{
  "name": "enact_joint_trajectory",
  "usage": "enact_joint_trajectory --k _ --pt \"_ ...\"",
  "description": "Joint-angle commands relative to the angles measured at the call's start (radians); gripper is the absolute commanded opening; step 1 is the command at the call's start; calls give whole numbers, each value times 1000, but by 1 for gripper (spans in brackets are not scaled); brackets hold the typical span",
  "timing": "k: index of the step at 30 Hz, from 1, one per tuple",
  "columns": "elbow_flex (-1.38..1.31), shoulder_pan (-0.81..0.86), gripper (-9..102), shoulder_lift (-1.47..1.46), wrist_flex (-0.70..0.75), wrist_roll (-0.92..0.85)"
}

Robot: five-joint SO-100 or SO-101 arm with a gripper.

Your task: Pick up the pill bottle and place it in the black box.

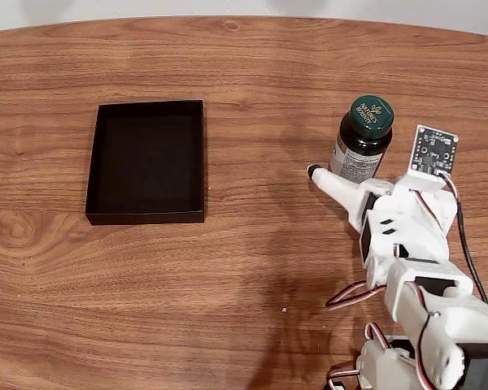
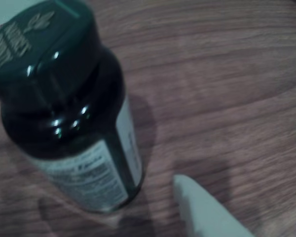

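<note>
1. The bottle stands upright on the tabletop, at the right of the fixed view and toward the far side, its green cap up and its white label facing near.
2. The box lies well apart to the left, holding nothing.
3. The hand sits just near and right of the bottle. One white finger with a dark tip reaches past the bottle's left side at its base; the other is hidden behind the bottle and the arm.
4. The hand appears spread and grasping nothing. In the wrist view the bottle is close and a white finger lies beside it with a strip of tabletop between them.
5. Judgement: the step in hand is the approach, with the grasp not yet made.
6. The next move calls for easing forward until the bottle sits between the fingers, then clenching on its body below the cap. Nudging the tall bottle could tip it over.
7. After that come a lift and a long carry left to the box.
</note>
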Motion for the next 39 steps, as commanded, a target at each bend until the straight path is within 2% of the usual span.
enact_joint_trajectory --k 1,11,23,39 --pt "-81 9 51 -9 -34 -17" --pt "-143 34 53 -95 -17 -12" --pt "-143 35 46 -103 -18 -84" --pt "-176 43 53 -156 -60 -21"
